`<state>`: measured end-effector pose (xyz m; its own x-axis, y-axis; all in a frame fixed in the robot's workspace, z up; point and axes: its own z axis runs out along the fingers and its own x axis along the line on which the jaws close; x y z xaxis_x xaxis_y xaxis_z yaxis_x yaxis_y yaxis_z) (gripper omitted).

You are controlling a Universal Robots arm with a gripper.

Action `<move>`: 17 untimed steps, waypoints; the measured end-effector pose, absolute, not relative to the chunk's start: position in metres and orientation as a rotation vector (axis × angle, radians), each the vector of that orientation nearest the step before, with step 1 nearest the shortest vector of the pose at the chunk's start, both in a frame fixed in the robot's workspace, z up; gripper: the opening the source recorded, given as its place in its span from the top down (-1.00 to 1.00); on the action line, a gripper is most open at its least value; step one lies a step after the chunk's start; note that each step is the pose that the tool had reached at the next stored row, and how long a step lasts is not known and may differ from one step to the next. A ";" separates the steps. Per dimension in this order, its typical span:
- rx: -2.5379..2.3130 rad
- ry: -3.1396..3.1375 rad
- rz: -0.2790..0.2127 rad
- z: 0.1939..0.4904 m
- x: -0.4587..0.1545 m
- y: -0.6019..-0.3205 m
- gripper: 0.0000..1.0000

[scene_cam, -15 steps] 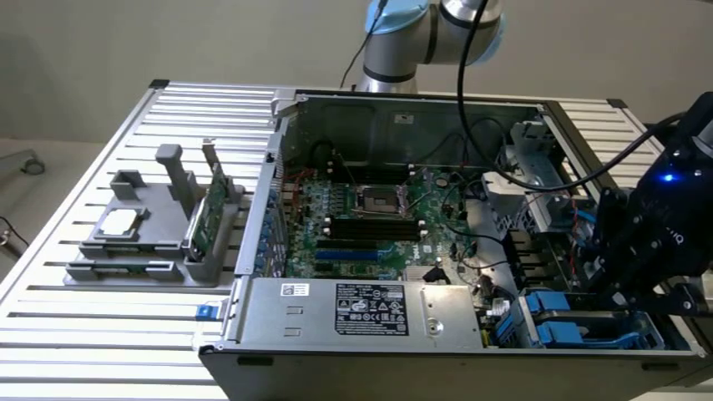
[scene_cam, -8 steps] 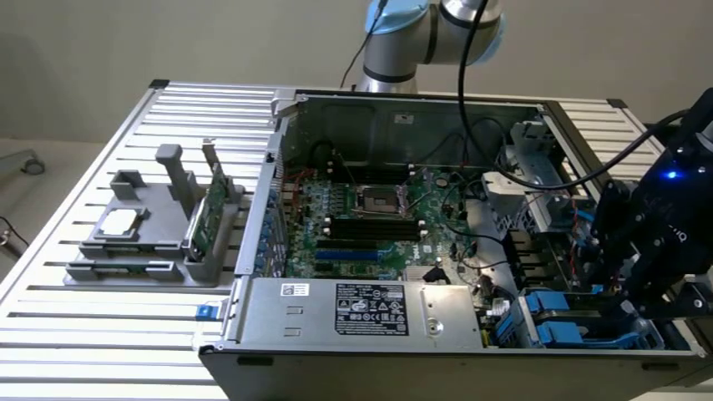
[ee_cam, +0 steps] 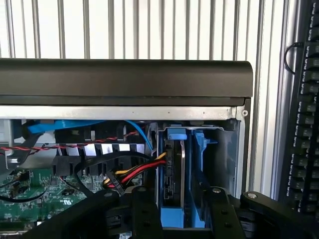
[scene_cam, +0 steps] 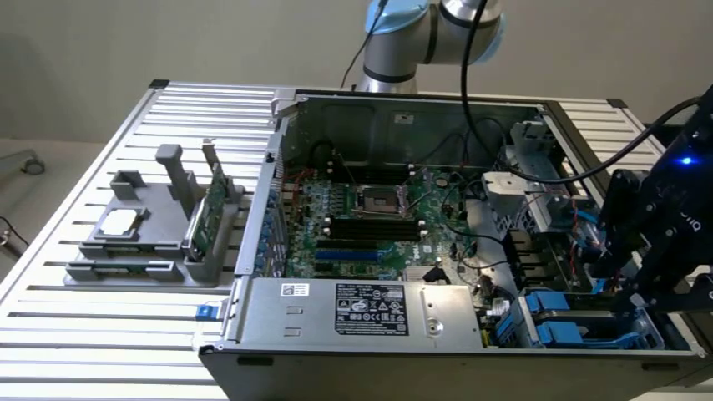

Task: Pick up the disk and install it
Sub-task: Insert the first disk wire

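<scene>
Tool [ee_cam: 182,196] straddles disk [ee_cam: 174,169] — jaws apart.

Silver-grey disk [ee_cam: 174,164], upright on edge, in drive bay [ee_cam: 228,149]

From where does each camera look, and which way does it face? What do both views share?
Exterior view: off the arm, raised above the slatted metal table, looking down into the open grey computer case; the arm's blue-grey joint and black gripper show.
Wrist view: on the wrist, looking along the open gripper's black fingers at the silver-grey hard disk standing in the blue plastic bay.
Shared: the gripper, the case, the blue bay.
</scene>
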<state>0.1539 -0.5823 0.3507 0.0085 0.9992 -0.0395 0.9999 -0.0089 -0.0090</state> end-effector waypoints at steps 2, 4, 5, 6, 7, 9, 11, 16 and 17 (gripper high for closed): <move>2.216 2.196 -0.054 0.354 0.154 -0.582 0.15; 2.216 2.196 -0.054 0.358 0.154 -0.583 0.15; 2.216 2.196 -0.054 0.360 0.154 -0.583 0.15; 2.216 2.196 -0.054 0.362 0.154 -0.583 0.15; 2.216 2.196 -0.054 0.364 0.154 -0.583 0.15; 2.216 2.196 -0.054 0.366 0.154 -0.584 0.15; 2.216 2.196 -0.054 0.368 0.153 -0.584 0.15; 2.217 2.195 -0.054 0.372 0.146 -0.584 0.15; 2.217 2.195 -0.054 0.373 0.145 -0.584 0.15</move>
